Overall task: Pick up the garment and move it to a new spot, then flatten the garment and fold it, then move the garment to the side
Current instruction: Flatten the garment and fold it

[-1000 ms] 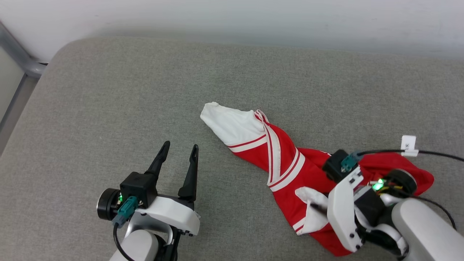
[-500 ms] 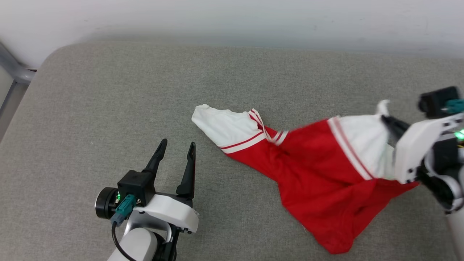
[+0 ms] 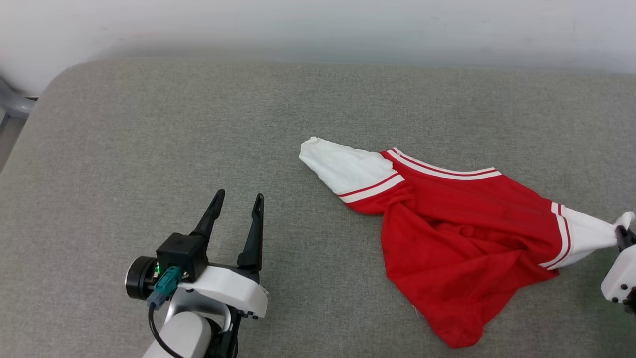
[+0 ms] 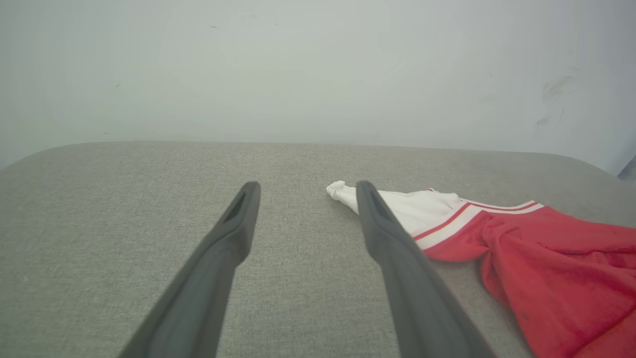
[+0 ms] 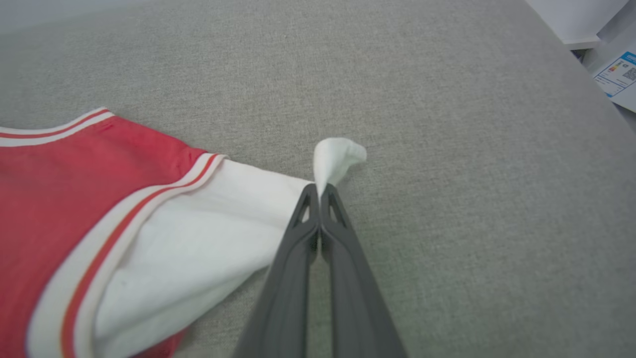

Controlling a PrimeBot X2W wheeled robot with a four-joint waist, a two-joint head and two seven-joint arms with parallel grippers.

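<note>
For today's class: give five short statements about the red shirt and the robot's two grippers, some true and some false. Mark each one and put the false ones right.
1. The right gripper is shut on the tip of a white sleeve of the red T-shirt. True.
2. The left gripper holds the other sleeve. False: its fingers are open, hold nothing and are apart from the shirt.
3. The T-shirt lies on a grey fabric surface. True.
4. The T-shirt is folded into a neat square. False: it lies unfolded and wrinkled, one sleeve out to each side.
5. A red-and-white striped band joins each white sleeve to the red body. True.
</note>
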